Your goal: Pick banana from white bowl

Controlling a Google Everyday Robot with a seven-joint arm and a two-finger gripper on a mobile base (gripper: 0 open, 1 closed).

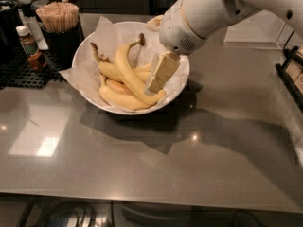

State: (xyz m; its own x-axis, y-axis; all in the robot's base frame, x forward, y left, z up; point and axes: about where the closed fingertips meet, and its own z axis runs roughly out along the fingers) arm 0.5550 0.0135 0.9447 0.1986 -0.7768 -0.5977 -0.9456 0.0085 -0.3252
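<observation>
The white bowl point(182, 86) stands at the back of the grey counter, lined with crinkled white paper whose corners stick out. Several yellow bananas lie in it. The banana point(125, 72) is the longest one, curving from its dark stem at the top down to the bowl's right side, on top of the shorter ones. My gripper point(155, 83), cream-coloured at the end of the white arm, reaches down into the right half of the bowl. Its tip is at the lower end of the banana, touching or just above it.
A black cup of wooden stirrers point(57, 19) and a small brown sauce bottle point(26, 39) stand left of the bowl on a black mat point(23, 71). A black rack point(291, 74) sits at the right edge. Grey countertop point(142, 160) spreads in front.
</observation>
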